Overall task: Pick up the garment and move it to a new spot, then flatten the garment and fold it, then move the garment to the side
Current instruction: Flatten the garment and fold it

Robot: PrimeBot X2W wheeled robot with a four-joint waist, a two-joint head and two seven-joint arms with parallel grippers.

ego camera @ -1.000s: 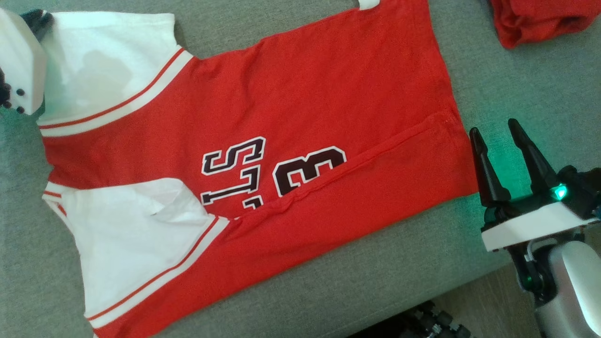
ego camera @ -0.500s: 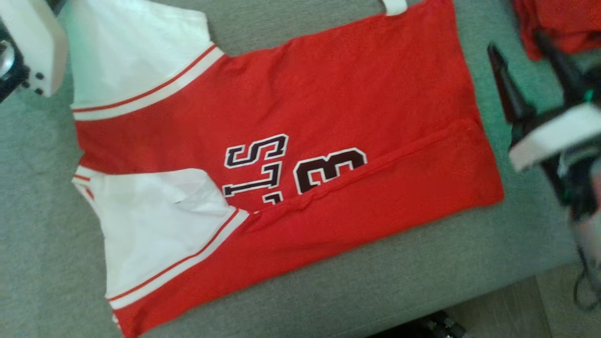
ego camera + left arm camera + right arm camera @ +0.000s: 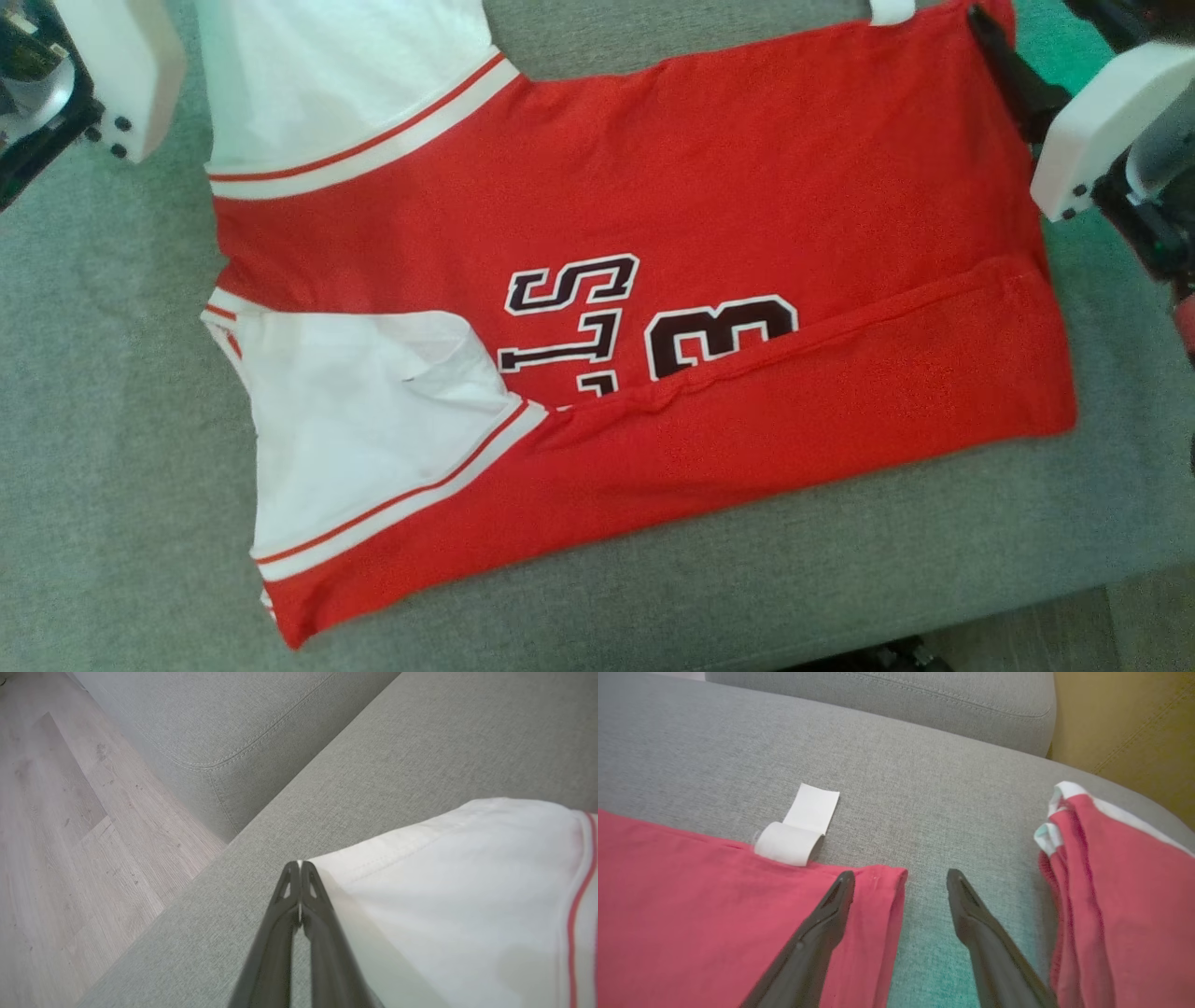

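My left claw (image 3: 299, 864) is clamped on the sleeve corner (image 3: 327, 865) of the shirt (image 3: 709, 187), whose length runs across to my right claw (image 3: 900, 873), fingers apart around the hem corner (image 3: 883, 882).

This looks like a home living room. A grey woven-fabric sofa (image 3: 653, 579) has stitched seams along its cushions (image 3: 210, 728). A pale wood-look plank floor (image 3: 56, 849) runs just below the sofa's seat edge. Beside the sofa's back cushion is mustard-yellow upholstery (image 3: 1125, 723), perhaps another cushion. A red-and-white garment (image 3: 653, 187) lies spread on the sofa's seat.
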